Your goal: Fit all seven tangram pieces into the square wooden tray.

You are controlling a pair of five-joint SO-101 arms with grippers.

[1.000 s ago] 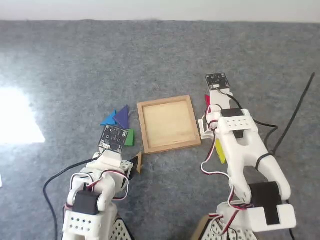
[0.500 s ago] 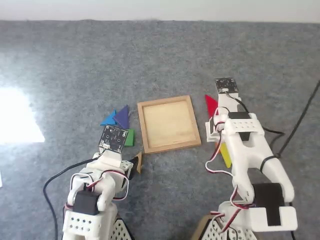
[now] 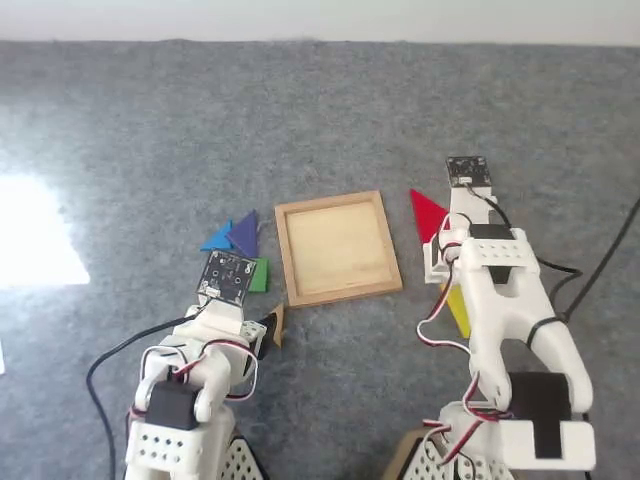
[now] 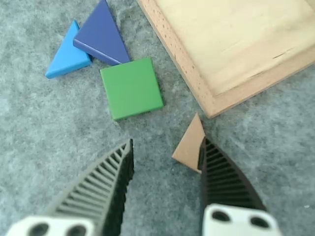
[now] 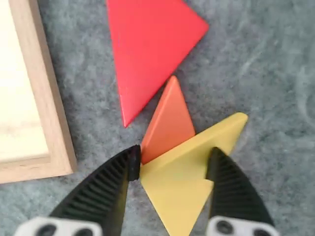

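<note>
Wooden tray held none of the seven pieces; four lay to its left, three to its right. Left gripper jaws apart beside tan triangle; right gripper jaws apart astride yellow piece

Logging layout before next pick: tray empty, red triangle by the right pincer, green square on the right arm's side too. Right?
One error: the green square lies on the left arm's side, ahead of the left pincer, as the left wrist view shows. The tray is empty and the red triangle is by the right pincer.
</note>
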